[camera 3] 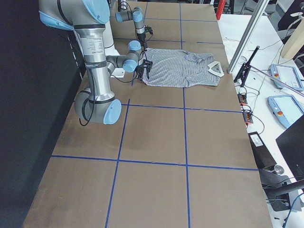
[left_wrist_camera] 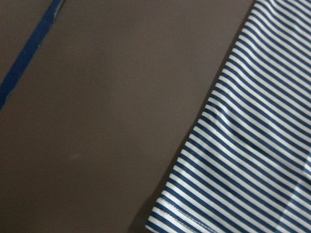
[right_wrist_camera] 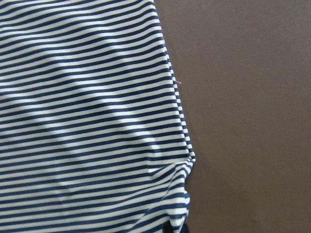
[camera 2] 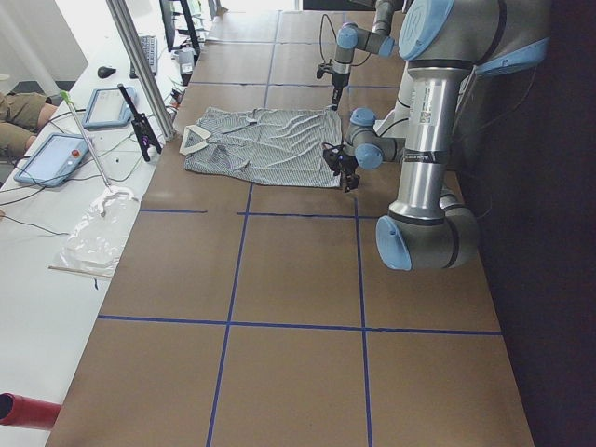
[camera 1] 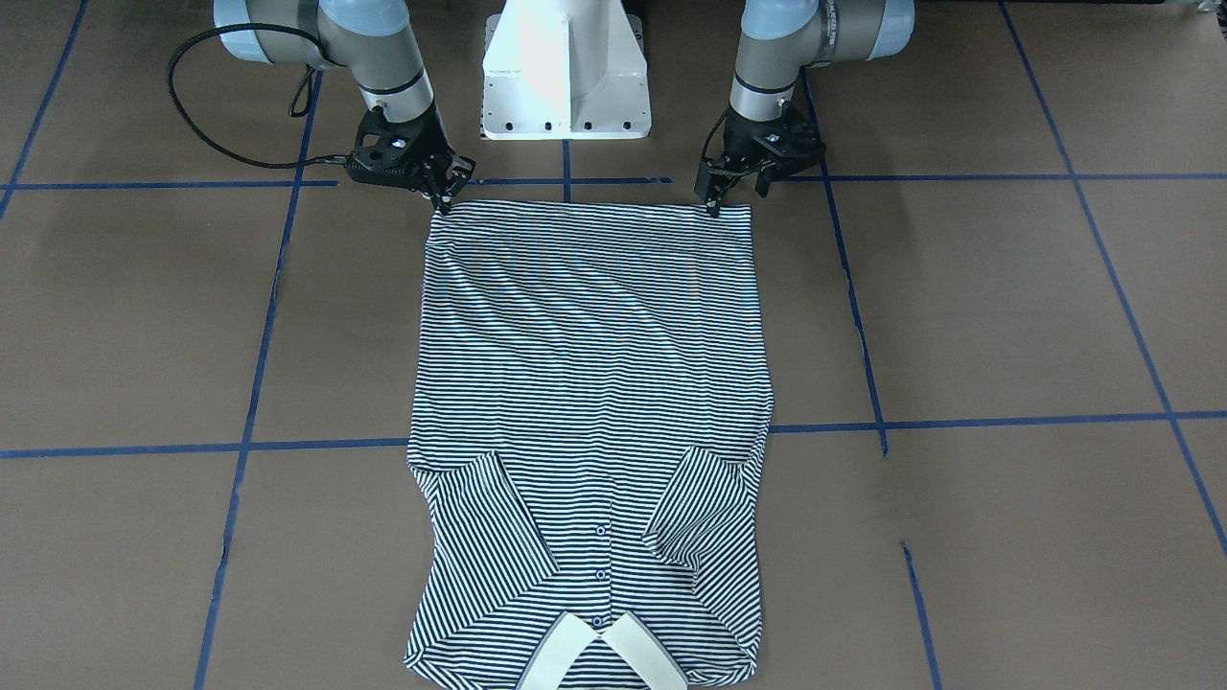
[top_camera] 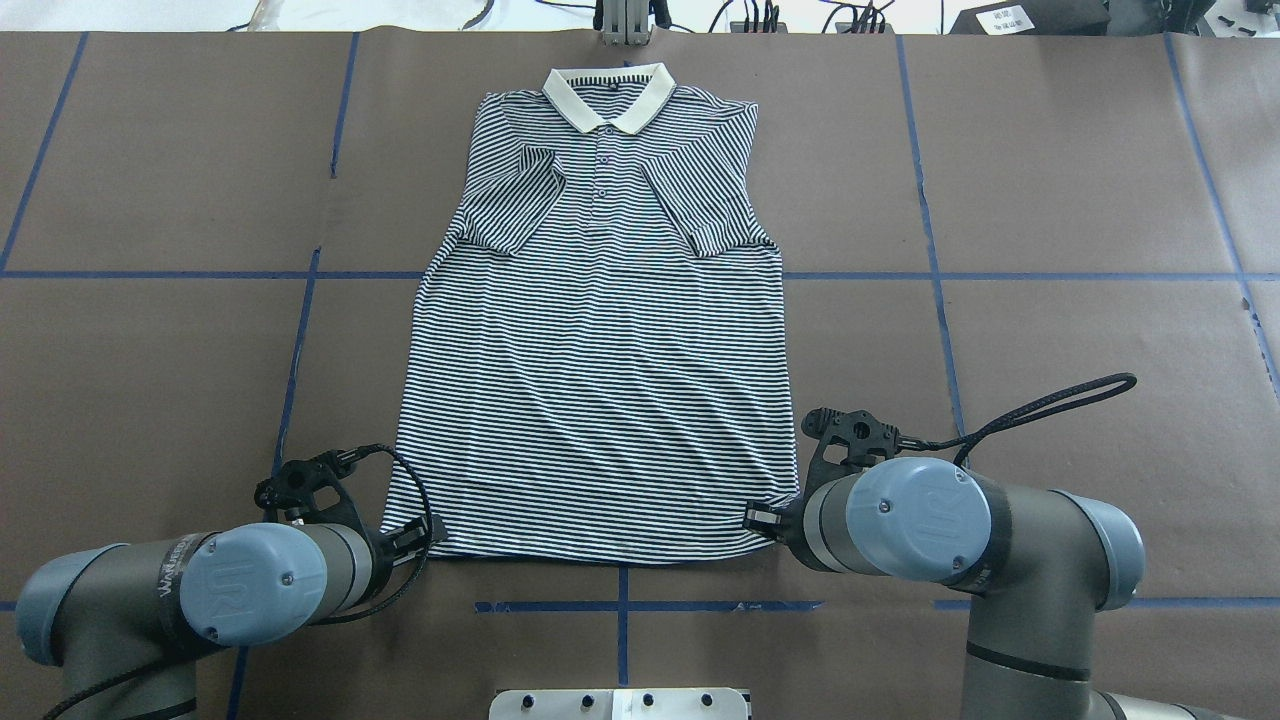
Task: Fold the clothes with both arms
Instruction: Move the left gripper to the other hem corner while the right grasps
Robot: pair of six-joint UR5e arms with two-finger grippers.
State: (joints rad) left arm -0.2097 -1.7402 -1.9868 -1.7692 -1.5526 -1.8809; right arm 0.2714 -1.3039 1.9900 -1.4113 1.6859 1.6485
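Observation:
The striped polo shirt (camera 1: 594, 364) lies flat and face up on the brown table, sleeves folded in over the chest. Its cream collar (top_camera: 608, 95) points away from the robot and the hem lies nearest the base. My left gripper (camera 1: 714, 204) is down on the hem corner on its side, fingertips still wide apart and starting to close; it also shows in the overhead view (top_camera: 402, 545). My right gripper (camera 1: 443, 201) is shut on the other hem corner (right_wrist_camera: 183, 167), where the cloth puckers. The left wrist view shows only the hem edge (left_wrist_camera: 252, 160), no fingers.
The white pedestal base (camera 1: 566, 77) stands just behind the hem. Blue tape lines (camera 1: 244, 446) grid the table. A side bench with tablets (camera 2: 56, 154) and an upright metal pole (camera 2: 140, 65) lies beyond the collar end. A black cable (top_camera: 1050, 400) loops off the right wrist.

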